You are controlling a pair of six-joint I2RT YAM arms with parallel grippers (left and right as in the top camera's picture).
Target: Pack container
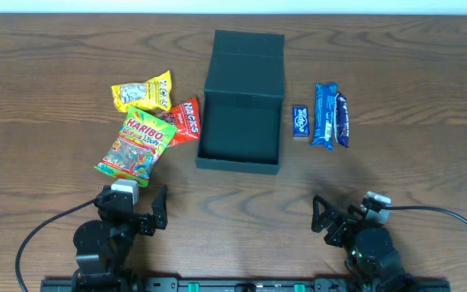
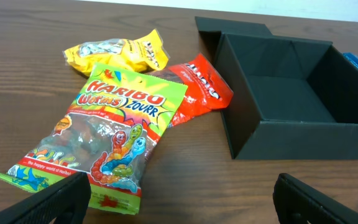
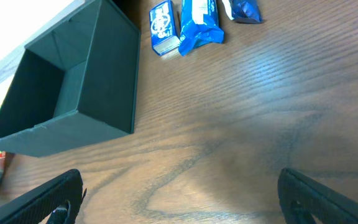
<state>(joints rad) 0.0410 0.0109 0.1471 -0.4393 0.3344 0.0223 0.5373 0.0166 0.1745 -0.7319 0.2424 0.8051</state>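
At the overhead frame's centre the dark green matte rectangular box sits open and empty, and the left gripper, jaws spread as on the right gripper, lies lower left, straight below the green plastic Haribo bag, likely its nearest pick

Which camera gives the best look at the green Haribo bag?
The left wrist view: the Haribo bag fills the foreground, print readable, its corner overlapping the red packet. Overhead shows it whole but small, left of the container. The right wrist view catches at most a colourful sliver at its left edge.
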